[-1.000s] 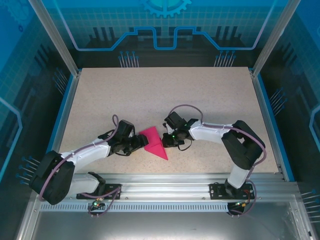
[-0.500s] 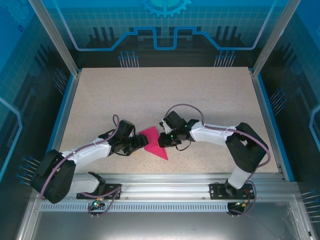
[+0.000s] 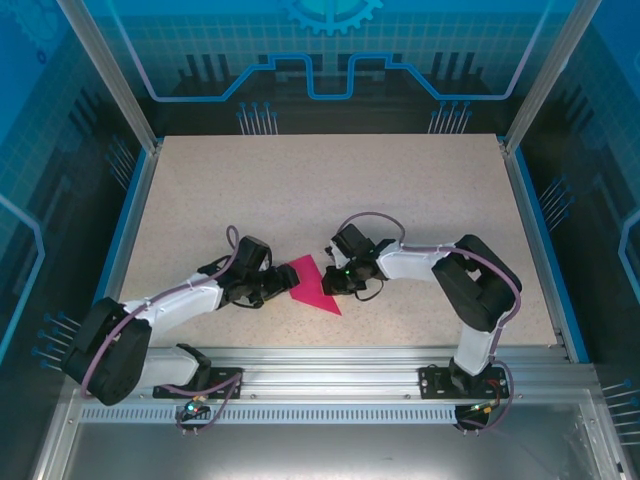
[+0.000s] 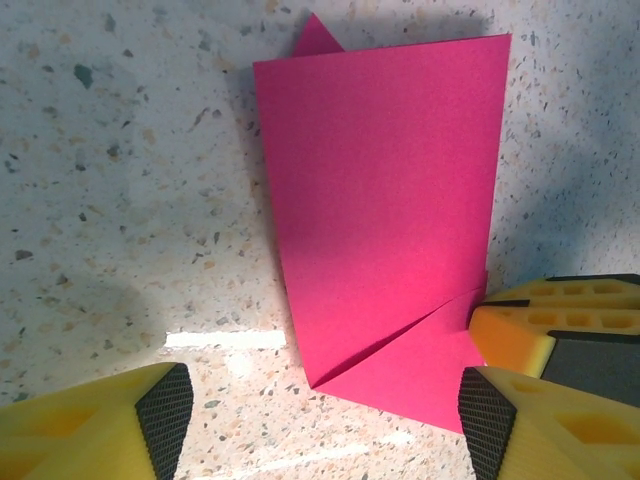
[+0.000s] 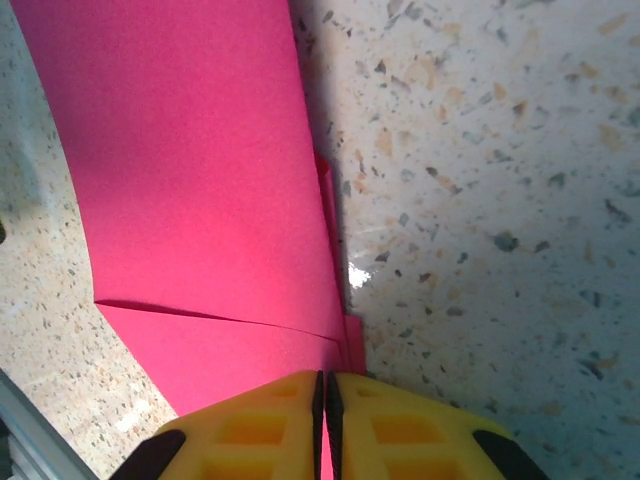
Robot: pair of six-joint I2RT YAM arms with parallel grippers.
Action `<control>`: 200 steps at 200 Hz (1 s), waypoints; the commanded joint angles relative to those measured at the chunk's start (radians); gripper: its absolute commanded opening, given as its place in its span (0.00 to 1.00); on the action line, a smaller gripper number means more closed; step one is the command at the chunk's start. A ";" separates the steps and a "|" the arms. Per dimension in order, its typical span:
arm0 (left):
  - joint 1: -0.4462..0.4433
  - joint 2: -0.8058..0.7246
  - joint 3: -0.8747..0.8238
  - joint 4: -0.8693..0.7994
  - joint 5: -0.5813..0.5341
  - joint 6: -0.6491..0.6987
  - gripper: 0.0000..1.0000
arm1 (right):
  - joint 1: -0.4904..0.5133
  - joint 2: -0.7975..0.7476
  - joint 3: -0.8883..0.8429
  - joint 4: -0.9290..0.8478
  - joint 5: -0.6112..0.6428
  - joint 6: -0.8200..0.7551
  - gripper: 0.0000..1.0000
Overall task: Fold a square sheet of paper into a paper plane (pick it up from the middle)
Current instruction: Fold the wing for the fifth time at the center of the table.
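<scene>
While sheet of paper [image 3: 310, 288] lies partly folded on speckled surface [image 3: 330, 190], plane not finished: diagonal flap creased, pointed end formed, wing folds judged outstanding. Left fingers [image 4: 150, 420]: spread wide, holding nothing, sheet flat between them. Sheet: thin, matte magenta, sharp creases. Right fingers [image 5: 270, 420]: closed together, apparently pinching sheet's layered edge; yellow bodies, dark pads.

Shining bright and even from overhead in the top external view. Casting soft grey shadows around the paper [image 4: 380, 200] on the table [image 4: 120, 150] at the left wrist; glaring in a white streak beside its lower left corner. Glinting in a small white spot beside the paper at the right wrist.
</scene>
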 commanded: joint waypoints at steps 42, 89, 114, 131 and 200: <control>0.004 0.074 0.035 0.066 0.073 -0.035 0.74 | -0.049 0.033 -0.092 0.124 -0.085 0.045 0.13; -0.013 0.102 0.053 0.071 0.071 -0.053 0.74 | -0.071 -0.015 -0.131 0.191 -0.132 0.078 0.14; -0.023 0.123 0.051 0.087 0.072 -0.066 0.74 | -0.081 -0.010 -0.148 0.226 -0.145 0.101 0.14; -0.032 0.135 0.051 0.105 0.073 -0.076 0.73 | -0.086 0.006 -0.153 0.238 -0.148 0.109 0.14; -0.062 0.154 0.054 0.180 0.077 -0.109 0.64 | -0.097 0.021 -0.185 0.267 -0.145 0.121 0.14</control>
